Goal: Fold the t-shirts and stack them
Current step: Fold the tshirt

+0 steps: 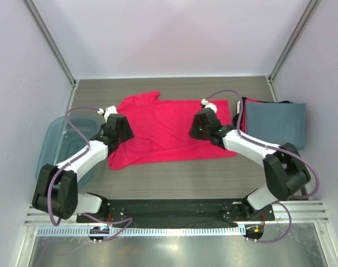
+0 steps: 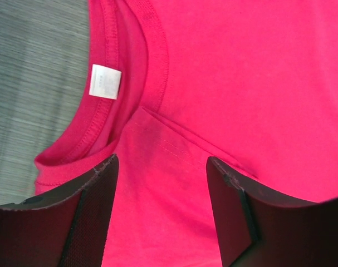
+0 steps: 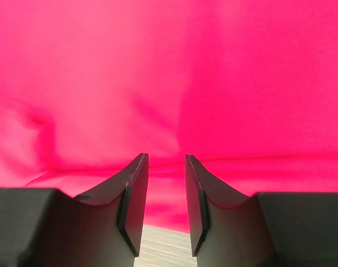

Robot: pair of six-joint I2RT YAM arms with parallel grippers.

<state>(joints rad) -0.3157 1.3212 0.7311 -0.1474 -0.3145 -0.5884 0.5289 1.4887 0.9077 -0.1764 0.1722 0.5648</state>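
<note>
I count one pink-red tee (image 1: 169,133) flat, one blue-grey tee (image 1: 277,125) folded right, one bin (image 1: 57,139) left. Left gripper (image 2: 160,161) gapes wide over the pink collar; right gripper (image 3: 166,158) slightly open, holding nothing.

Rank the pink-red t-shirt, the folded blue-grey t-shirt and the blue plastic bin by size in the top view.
1. the pink-red t-shirt.
2 or 3, unsure: folded blue-grey t-shirt and blue plastic bin look alike, the bin partly hidden.
</note>
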